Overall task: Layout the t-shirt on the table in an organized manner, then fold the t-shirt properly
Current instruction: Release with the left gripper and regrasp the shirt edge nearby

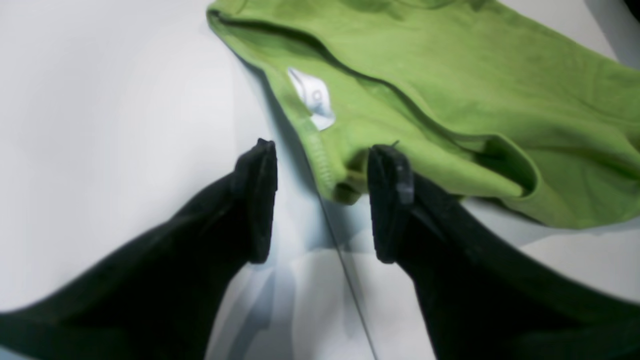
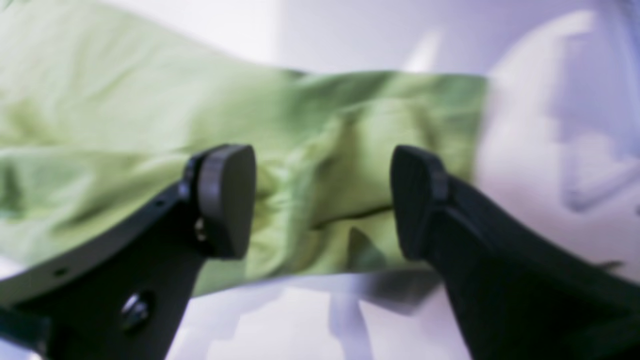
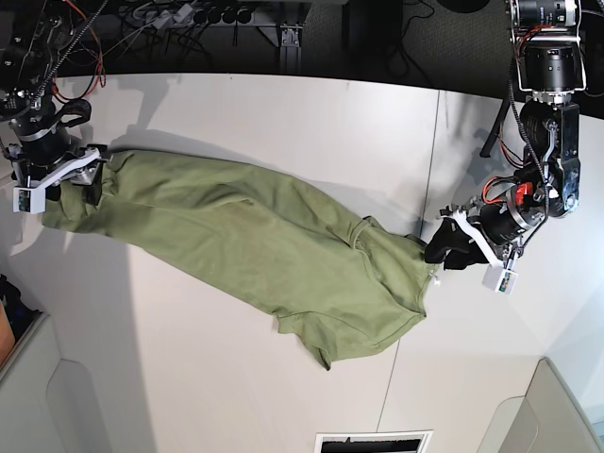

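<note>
The green t-shirt [image 3: 245,236] lies stretched out and wrinkled in a diagonal band across the white table [image 3: 236,113]. My left gripper [image 1: 324,200] is open, well above the table, with the shirt's [image 1: 450,75] hem corner lying between its fingertips. A white tag [image 1: 312,97] shows just past that corner. In the base view the left gripper [image 3: 442,249] is at the shirt's right end. My right gripper [image 2: 320,200] is open over bunched cloth [image 2: 125,150] at the shirt's other end. In the base view the right gripper [image 3: 85,184] is at the far left.
A thin dark seam [image 3: 436,142] crosses the table and passes under the left gripper in the left wrist view [image 1: 350,300]. Cables and a power strip [image 3: 189,14] lie behind the back edge. Grey panels [image 3: 57,406] sit at the front corners.
</note>
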Robot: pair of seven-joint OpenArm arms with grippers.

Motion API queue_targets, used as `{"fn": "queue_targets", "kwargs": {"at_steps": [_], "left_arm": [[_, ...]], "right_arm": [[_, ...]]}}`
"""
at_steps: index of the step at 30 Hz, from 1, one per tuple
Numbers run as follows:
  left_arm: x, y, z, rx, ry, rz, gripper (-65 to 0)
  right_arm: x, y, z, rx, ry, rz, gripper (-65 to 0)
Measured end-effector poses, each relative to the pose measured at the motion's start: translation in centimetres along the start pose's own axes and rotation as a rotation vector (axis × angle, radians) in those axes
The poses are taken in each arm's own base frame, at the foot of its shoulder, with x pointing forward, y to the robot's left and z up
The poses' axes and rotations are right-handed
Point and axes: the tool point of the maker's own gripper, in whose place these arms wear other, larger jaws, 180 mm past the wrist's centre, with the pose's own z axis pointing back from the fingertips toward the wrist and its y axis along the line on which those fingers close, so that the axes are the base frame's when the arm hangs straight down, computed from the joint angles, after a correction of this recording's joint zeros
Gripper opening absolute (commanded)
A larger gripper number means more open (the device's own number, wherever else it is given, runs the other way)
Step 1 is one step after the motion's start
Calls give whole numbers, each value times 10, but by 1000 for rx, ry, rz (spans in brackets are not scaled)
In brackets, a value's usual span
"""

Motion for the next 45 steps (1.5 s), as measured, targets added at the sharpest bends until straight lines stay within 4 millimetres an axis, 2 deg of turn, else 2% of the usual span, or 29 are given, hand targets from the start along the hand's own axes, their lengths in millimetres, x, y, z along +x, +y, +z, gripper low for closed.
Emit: {"fn": "queue_targets", "kwargs": {"at_steps": [7,9,10,13,14,20,25,33,35,38,40,43,45], "left_arm": [[-15,-21,-17,-16,35,-143,-328],[-18,-20,-23,27,38,-169,-340],[-17,-20,-25,42,28,-173,-375],[-22,-19,-28,63,52,-210,-617],[-23,-18,-28,69,59,-219,-650],[-26,-6,-21,95,95,-227,-650],[-18,13,2,120,97,-153,-650],[-20,4,5,65,97,-147,-650],[-20,4,5,65,97,-146,-650],[-19,4,5,66,97,-148,-650],[-21,4,5,65,103,-146,-650],[-23,4,7,60,119,-124,-650],[-18,5,10,45,93,-84,-650]], "right_arm": [[-22,-1,-1,15,74,-48,-230],[-32,-2,2,13,95,-47,-230],[-39,-3,5,9,113,-44,-230],[-57,-6,11,-1,153,-48,-230],[-60,-6,12,-3,162,-49,-230],[-68,-14,12,-37,181,-36,-230],[-85,-10,19,-12,209,-88,-230],[-80,9,16,61,168,-153,-239],[-76,11,14,63,157,-159,-331],[-66,16,8,72,130,-170,-538],[-60,20,5,85,111,-172,-648],[-57,26,5,119,104,-144,-650],[-58,29,6,140,113,-119,-650]]}}
